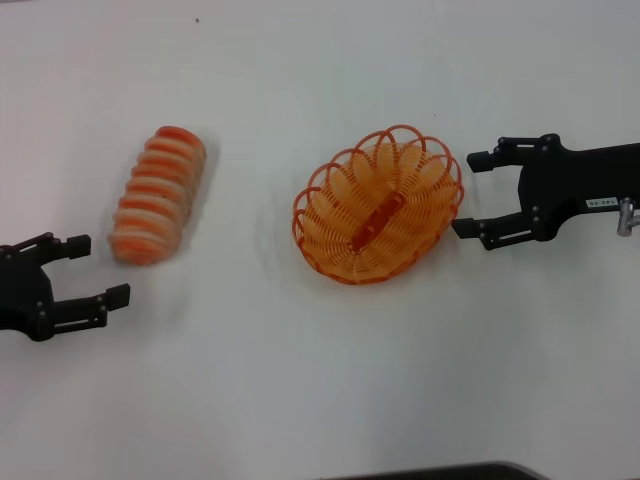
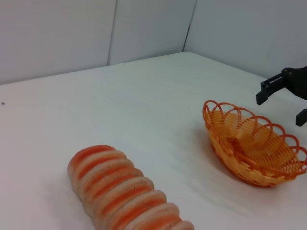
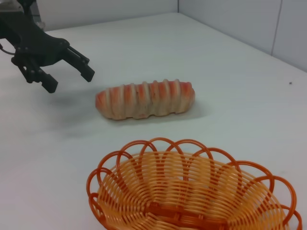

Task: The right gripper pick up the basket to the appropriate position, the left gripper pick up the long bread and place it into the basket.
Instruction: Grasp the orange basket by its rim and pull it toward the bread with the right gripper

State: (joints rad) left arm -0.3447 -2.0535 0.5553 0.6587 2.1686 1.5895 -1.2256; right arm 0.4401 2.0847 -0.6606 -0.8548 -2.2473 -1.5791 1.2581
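Broadly, a white surface (image 1: pixel 320 400) carries an oval orange wire basket (image 1: pixel 378 205) at centre and a striped long bread (image 1: pixel 158 195) well apart on the robot's left. The right hand (image 1: pixel 478 193), open, sits just beside the basket's rim without touching. The left hand (image 1: pixel 98 270), also open, waits near the loaf's near end. Nothing stands between either hand and its object. Likely risks: thin wire loops slipping from the fingers, or the basket tilting when lifted by one edge.
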